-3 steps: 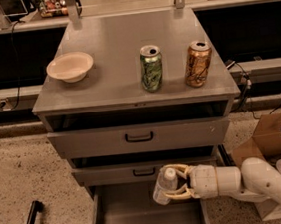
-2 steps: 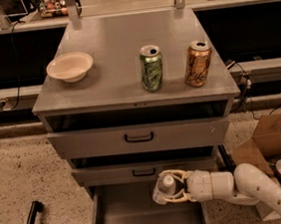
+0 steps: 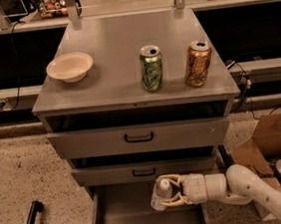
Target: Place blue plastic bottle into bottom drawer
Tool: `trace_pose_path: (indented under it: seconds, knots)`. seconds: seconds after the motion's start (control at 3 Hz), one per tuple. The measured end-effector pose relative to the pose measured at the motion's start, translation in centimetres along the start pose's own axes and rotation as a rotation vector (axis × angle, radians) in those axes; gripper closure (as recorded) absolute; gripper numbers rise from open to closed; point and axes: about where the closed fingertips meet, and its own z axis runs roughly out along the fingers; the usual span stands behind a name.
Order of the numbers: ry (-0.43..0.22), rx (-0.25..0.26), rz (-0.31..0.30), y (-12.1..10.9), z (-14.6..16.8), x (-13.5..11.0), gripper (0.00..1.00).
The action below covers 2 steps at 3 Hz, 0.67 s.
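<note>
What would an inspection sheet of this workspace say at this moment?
Surface: grey cabinet top, three items on it.
Job's things: bottle held over the open bottom drawer.
Clutter: bowl, green can, orange-brown can.
Gripper: gripper over the bottom drawer's right part, closed around the bottle.
Cables: black cables right of the cabinet top.
Surroundings: speckled floor, cardboard box at right.

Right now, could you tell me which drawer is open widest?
The bottom drawer: its tray is exposed, unlike the top drawer and middle drawer. The gripper holds the blue plastic bottle over it.
</note>
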Motion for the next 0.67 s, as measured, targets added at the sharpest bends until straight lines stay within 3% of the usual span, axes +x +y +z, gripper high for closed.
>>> trace_pose_path:
  seconds: [0.33,0.67]
  knots:
    - [0.003,0.022,0.062,0.8,0.3,6.5,1.00]
    - [-0.017,0.060,0.085,3.5,2.3,13.6,1.00]
